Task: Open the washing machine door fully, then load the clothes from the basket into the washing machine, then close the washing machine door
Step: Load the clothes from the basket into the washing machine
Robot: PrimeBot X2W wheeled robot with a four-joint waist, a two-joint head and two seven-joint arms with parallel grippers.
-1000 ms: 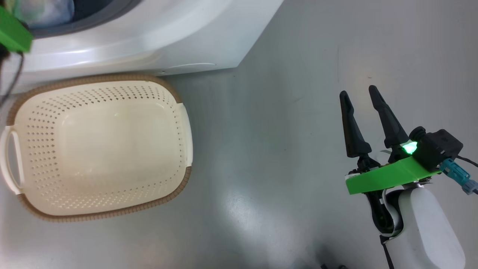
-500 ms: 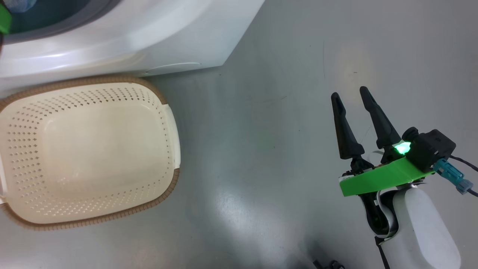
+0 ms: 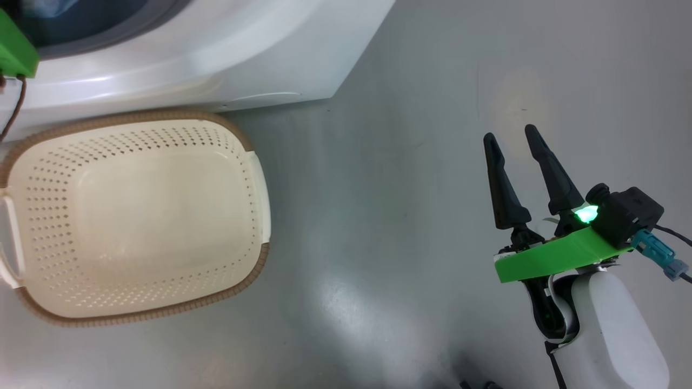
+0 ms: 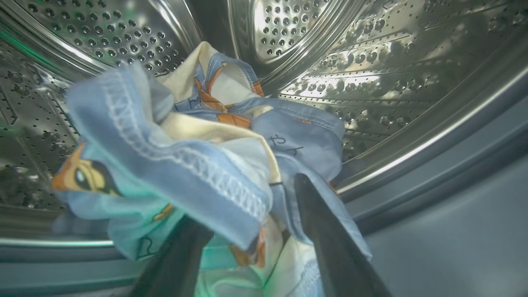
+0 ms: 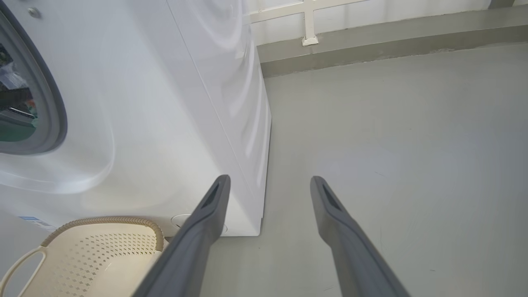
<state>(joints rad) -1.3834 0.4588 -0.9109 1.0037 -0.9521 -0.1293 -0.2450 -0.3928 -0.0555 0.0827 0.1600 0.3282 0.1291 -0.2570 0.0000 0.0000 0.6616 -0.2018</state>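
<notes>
Inside the washing machine's (image 3: 227, 48) steel drum (image 4: 371, 82), the clothes (image 4: 198, 136) hang as a light blue printed bundle. My left gripper (image 4: 247, 202) is open, its fingers spread wide, and the fabric drapes loosely over and between them. The left wrist's green mount (image 3: 13, 46) sits at the drum opening. The basket (image 3: 254, 278) stands empty on the floor in front of the machine. My right gripper (image 3: 510, 133) hovers open over the bare floor to the right, holding nothing. The washing machine door is out of view.
The grey rubber gasket (image 5: 57, 107) rings the opening on the machine's white front (image 5: 165, 103). The basket's rim (image 5: 103, 220) touches the machine's base. Grey floor (image 3: 405, 162) stretches to the right as far as a low wall ledge (image 5: 371, 41).
The whole head picture has shifted a little sideways and back as the camera moved. The basket is empty throughout. The right gripper has kept its open stance.
</notes>
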